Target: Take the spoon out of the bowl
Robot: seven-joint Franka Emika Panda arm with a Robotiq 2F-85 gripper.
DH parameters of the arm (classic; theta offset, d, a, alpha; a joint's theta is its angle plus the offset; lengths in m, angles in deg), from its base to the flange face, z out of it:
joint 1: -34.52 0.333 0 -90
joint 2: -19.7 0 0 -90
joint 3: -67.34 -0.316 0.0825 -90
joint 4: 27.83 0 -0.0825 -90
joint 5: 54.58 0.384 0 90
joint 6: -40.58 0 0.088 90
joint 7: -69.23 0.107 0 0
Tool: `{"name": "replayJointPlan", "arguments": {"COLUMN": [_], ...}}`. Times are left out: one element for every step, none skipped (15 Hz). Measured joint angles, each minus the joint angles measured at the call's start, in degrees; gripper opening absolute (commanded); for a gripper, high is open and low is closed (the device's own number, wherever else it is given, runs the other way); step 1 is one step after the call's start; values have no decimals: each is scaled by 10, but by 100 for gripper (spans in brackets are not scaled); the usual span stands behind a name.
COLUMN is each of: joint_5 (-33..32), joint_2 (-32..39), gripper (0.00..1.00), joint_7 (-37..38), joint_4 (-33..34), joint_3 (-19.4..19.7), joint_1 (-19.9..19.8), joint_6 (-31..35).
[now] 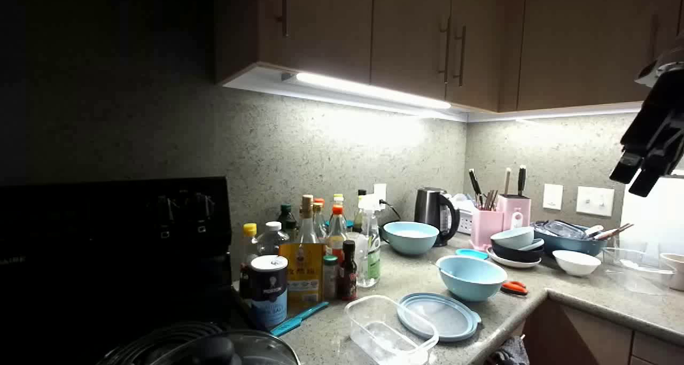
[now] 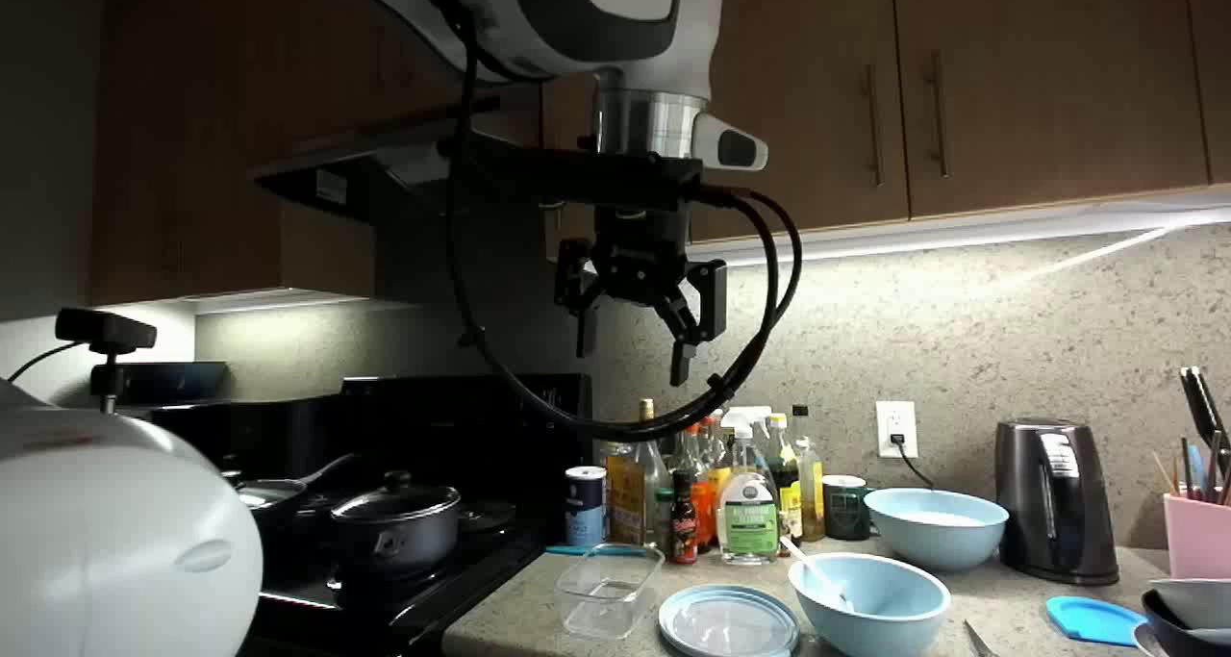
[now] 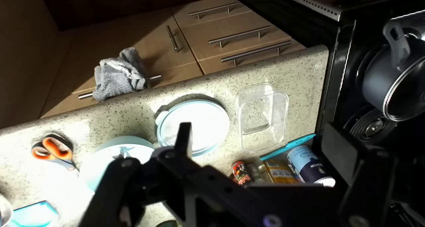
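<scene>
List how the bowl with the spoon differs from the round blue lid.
The bowl is deep, while the lid is flat.
A white spoon leans in the bowl; none rests on the lid.
The bowl is light blue throughout, but the lid has a paler centre inside a blue rim.
Both are round and sit on the counter.

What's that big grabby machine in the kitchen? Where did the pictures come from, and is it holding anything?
It's a robot arm. Its "hand" is the black gripper, which is open and holding nothing. Two pictures come from cameras outside the robot; the third comes from its wrist, looking down. On the counter are a light-blue bowl with a white spoon leaning in it, a flat pale-blue lid, a clear container and orange-handled scissors.
</scene>
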Motion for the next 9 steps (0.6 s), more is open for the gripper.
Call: {"name": "replayJointPlan", "arguments": {"joint_5": [0, 0, 0, 0, 0, 0, 0, 0, 1], "joint_2": [0, 0, 0, 0, 0, 0, 2, 7, 16], "gripper": [100, 100, 100, 100, 100, 100, 100, 100, 100], "joint_7": [0, 0, 0, 0, 0, 0, 0, 0, 1], "joint_4": [0, 0, 0, 0, 0, 0, 0, 1, 2], "joint_3": [0, 0, 0, 0, 0, 0, 0, 1, 5], "joint_1": [0, 0, 0, 0, 0, -1, -1, -1, -1], "joint_6": [0, 0, 0, 0, 0, 0, 2, 6, 14]}}
